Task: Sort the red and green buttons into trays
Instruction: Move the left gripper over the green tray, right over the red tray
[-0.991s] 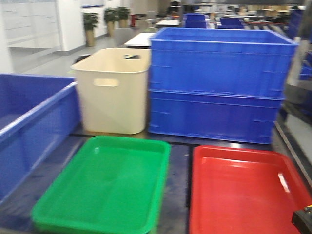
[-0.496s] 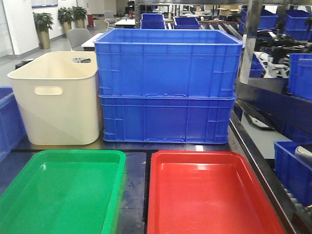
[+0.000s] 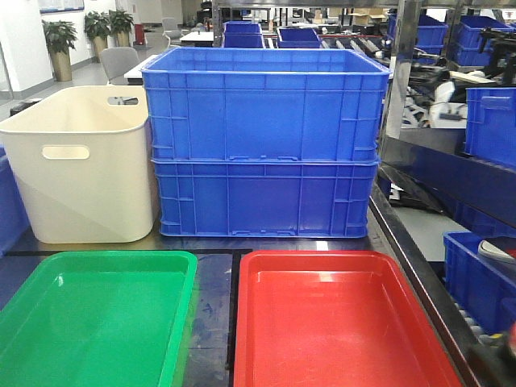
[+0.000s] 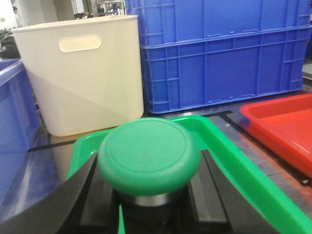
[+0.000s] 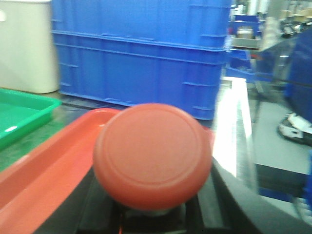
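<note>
In the left wrist view the green button [image 4: 148, 151] sits between the black fingers [image 4: 87, 195] of my left gripper [image 4: 149, 168], which is shut on its dark base. It hangs over the near end of the green tray [image 4: 234, 161]. In the right wrist view my right gripper [image 5: 156, 190] is shut on the red button [image 5: 152, 153], held above the near right part of the red tray [image 5: 53, 161]. The front view shows the green tray [image 3: 97, 314] at the left and the red tray [image 3: 339, 322] at the right, side by side, with nothing in them.
Behind the trays stand a cream tub [image 3: 81, 169] and two stacked deep blue crates [image 3: 262, 145]. Another blue crate edge [image 4: 14, 126] lies to the left. A metal rail [image 3: 411, 258] borders the table's right side, with shelving and more blue crates [image 3: 484, 121] beyond.
The front view has swung to the right and sharpened. The tub, crates and trays have slid left in the picture, and the left blue crate is almost out of view.
</note>
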Robot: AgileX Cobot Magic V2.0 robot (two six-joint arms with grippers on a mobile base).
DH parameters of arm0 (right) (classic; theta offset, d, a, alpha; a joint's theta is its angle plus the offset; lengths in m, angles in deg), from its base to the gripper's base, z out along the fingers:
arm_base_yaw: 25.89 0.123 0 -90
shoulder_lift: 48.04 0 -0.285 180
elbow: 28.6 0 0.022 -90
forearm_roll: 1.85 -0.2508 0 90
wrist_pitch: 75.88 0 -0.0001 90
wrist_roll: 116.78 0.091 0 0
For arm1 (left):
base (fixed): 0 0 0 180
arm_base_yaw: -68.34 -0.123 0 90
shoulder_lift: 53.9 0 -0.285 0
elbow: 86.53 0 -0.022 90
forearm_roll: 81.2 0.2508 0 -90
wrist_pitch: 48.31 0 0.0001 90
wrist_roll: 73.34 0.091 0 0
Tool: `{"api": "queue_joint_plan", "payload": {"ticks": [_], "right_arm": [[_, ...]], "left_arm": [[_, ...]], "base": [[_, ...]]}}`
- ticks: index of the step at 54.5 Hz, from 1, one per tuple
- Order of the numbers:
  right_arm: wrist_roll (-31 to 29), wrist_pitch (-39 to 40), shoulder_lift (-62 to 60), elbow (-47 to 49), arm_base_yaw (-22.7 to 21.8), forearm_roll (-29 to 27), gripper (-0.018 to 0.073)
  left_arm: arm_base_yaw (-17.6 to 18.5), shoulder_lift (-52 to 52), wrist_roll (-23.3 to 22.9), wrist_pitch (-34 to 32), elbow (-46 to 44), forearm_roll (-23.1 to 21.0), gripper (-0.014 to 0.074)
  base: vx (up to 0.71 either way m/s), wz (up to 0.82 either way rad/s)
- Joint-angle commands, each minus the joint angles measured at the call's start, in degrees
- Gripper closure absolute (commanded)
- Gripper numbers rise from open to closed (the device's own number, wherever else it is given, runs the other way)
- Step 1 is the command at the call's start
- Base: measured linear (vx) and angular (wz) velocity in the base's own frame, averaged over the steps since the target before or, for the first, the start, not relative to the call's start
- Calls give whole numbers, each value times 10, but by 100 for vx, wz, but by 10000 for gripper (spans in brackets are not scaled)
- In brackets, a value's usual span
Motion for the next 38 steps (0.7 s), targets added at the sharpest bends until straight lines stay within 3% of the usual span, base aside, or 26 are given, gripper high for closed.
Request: {"api": "queue_joint_plan", "payload": {"ticks": [1, 14, 26, 38], "right_arm": [[-25, 113, 61, 26, 0, -7, 567], [-62, 232, 304, 154, 0, -6, 567], [-61, 265, 473, 244, 0, 25, 559], [-62, 252, 518, 252, 0, 32, 449]], "left_arm": [[3, 27, 0, -55, -18, -12, 596], [3, 248, 45, -102, -115, -12, 596], [3, 428, 44, -238, -191, -12, 573], [3, 514, 44, -255, -211, -11, 422]], "base": [[0, 0], [0, 0], [0, 0], [0, 0]]}}
